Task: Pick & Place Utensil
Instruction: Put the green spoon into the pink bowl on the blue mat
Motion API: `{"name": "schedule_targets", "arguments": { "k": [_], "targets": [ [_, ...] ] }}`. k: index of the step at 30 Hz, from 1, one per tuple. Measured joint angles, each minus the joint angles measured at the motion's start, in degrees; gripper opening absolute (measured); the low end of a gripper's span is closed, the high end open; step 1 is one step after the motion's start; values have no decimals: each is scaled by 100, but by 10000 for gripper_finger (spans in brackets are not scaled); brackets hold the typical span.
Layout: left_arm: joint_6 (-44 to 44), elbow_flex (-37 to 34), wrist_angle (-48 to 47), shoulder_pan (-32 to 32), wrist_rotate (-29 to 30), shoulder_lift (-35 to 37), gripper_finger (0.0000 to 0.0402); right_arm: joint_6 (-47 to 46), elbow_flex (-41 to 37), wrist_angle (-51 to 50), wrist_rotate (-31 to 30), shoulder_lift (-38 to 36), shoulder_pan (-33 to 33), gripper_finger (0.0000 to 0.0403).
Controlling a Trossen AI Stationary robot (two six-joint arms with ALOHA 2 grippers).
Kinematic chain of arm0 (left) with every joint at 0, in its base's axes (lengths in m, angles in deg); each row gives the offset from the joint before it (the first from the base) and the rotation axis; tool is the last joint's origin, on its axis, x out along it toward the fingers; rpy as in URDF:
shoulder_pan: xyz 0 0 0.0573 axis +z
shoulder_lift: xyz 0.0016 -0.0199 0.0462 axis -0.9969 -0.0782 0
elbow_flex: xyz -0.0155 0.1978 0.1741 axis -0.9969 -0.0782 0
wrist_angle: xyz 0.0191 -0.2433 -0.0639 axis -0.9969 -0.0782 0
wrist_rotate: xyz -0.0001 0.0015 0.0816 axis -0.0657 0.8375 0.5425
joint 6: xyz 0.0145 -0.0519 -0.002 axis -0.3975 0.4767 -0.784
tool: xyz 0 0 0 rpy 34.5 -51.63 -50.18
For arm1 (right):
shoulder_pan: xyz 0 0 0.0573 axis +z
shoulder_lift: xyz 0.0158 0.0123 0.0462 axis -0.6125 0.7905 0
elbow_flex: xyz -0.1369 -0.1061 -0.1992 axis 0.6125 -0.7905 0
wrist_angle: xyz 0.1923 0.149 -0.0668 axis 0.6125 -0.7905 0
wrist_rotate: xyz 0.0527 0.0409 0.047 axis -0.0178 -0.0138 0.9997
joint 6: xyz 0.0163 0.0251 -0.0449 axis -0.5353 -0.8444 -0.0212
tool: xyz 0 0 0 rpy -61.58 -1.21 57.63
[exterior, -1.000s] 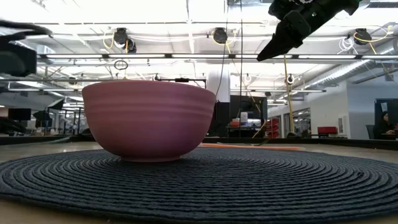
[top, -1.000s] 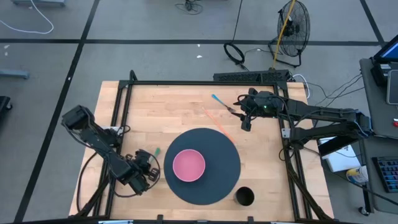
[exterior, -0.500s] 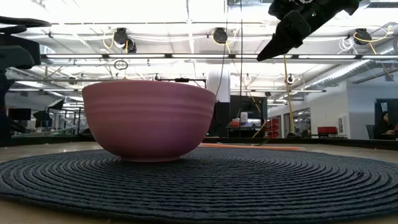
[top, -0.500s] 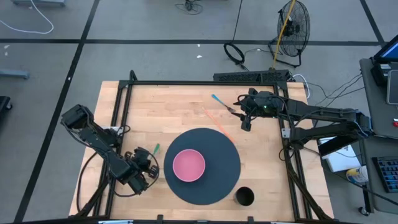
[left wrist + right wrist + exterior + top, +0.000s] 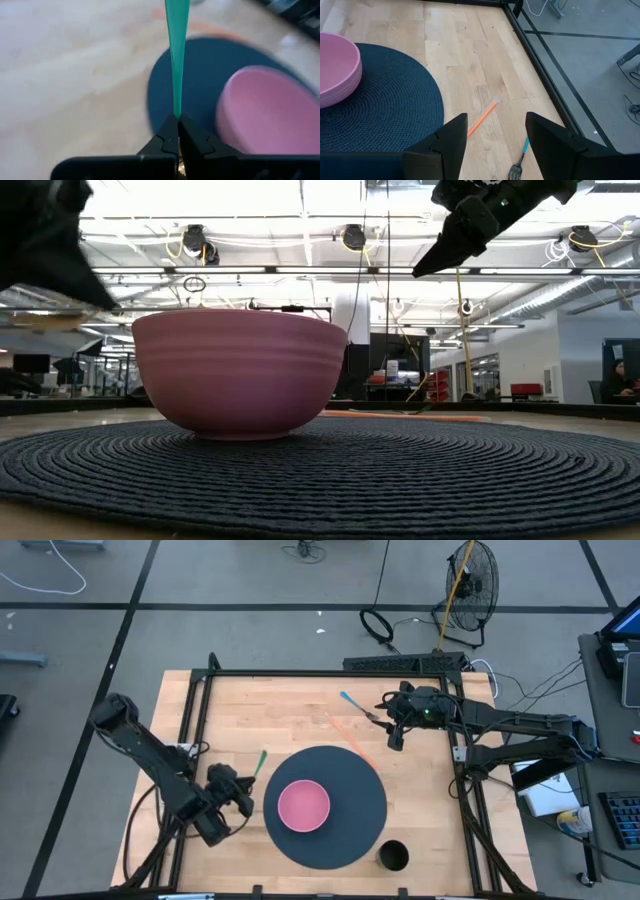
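My left gripper (image 5: 240,793) is near the table's left side, just left of the dark round mat (image 5: 345,780), and is shut on a thin green utensil (image 5: 259,762). In its wrist view the green utensil (image 5: 177,45) runs straight out from the fingers, with the pink bowl (image 5: 267,112) beside it. The pink bowl (image 5: 303,805) stands on the mat. My right gripper (image 5: 396,736) hangs open in the air over the far right of the table. An orange stick (image 5: 482,118) and a blue-handled fork (image 5: 520,159) lie flat on the wood below it. My left gripper pinches the green utensil by one end (image 5: 176,114) between its two shut fingers. The utensil continues in line with the fingers, pointing toward the table's far edge. It is lifted clear of the table, its free end (image 5: 263,754) in the air.
A black cup (image 5: 393,857) stands at the mat's near right rim. A black frame rail (image 5: 300,673) runs round the table. Bare wood lies between the mat and the far rail. My right gripper (image 5: 470,230) shows high in the low view, behind the bowl (image 5: 240,375).
My left gripper has risen and moved toward the far edge and a little toward the mat, carrying the green utensil with it. In the low view its arm has come into the upper left. The right arm has kept still.
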State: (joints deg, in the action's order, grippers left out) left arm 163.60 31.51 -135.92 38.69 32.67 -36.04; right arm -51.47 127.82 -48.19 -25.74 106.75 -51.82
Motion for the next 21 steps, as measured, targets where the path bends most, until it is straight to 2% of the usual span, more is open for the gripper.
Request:
{"name": "schedule_targets", "arguments": {
  "k": [4, 8, 12, 16, 21],
  "targets": [
    [-1041, 0, 622, 105, 715, 244, 0, 0, 0, 0, 2, 0, 0, 199],
    [-2299, 2, 1630, 337, 1237, 322, 0, 0, 0, 52, -1, 0, 0, 199],
    [-3561, 2, 2788, 664, 1265, 303, 0, -2, 0, 109, 1, 0, 2, 199],
    [-4711, 2, 3866, 962, 1056, 203, 0, -2, 0, 127, 0, 0, 2, 199],
    [-5561, 2, 5033, 1255, 887, 11, 0, -64, 0, 127, 2, 0, 2, 199]
  ]
}}
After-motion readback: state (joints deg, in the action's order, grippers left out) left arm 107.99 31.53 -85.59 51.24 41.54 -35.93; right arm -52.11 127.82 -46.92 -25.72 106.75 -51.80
